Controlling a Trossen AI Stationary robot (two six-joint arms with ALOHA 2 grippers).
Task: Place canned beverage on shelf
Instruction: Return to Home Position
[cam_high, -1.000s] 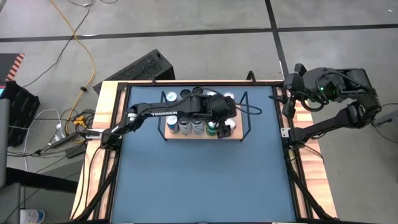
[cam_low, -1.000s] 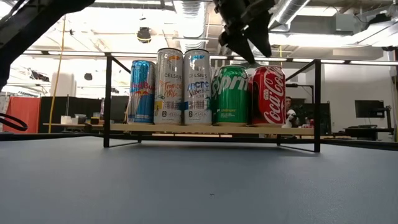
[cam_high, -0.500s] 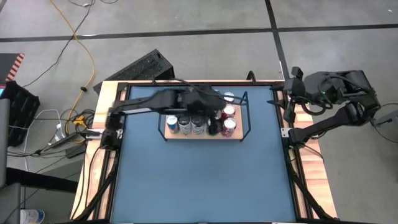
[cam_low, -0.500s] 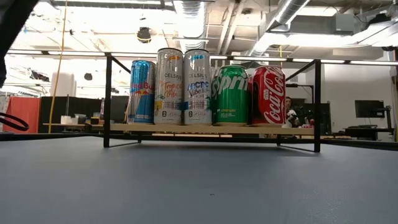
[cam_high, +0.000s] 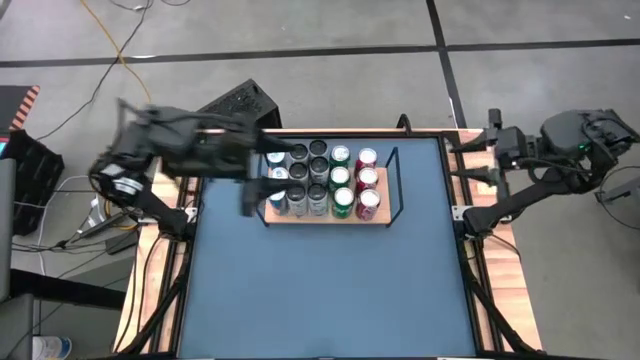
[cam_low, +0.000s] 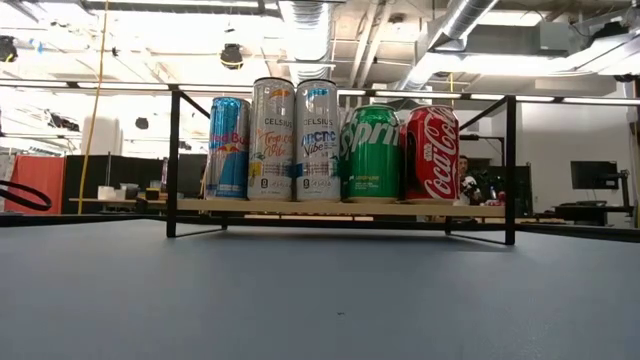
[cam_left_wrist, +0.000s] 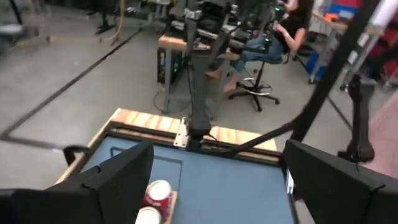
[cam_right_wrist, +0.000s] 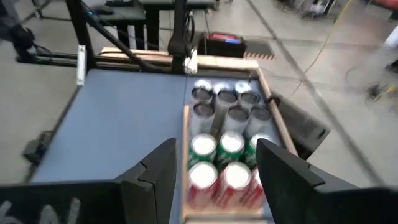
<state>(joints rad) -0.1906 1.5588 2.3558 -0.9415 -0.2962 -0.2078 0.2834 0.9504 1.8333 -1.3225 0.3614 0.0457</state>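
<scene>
Several cans stand upright in rows on the shelf (cam_high: 300, 216), a light-wood board with a black wire frame at the far middle of the blue table (cam_high: 330, 290). In the low view the front row shows a blue can (cam_low: 229, 148), two tall silver cans, a green can (cam_low: 372, 153) and a red can (cam_low: 431, 152). My left gripper (cam_high: 257, 175) hangs open, high over the shelf's left end, holding nothing; its own view (cam_left_wrist: 214, 186) shows bare fingers. My right gripper (cam_high: 470, 161) stands open at the table's far right edge, also seen in its own view (cam_right_wrist: 217, 180), its fingers apart and nothing between them.
A black slanted box (cam_high: 235, 105) sits on the floor beyond the table's far left corner, with cables (cam_high: 125, 70) beside it. A person sits on a chair (cam_left_wrist: 273, 37) beyond the right side. Bare blue tabletop lies between the shelf and the near edge.
My left gripper has risen from just above the green and red cans at the shelf's right end and drawn back toward the table's left edge, staying open. All cans stand as before. My right gripper has swung a little at the table's right edge.
</scene>
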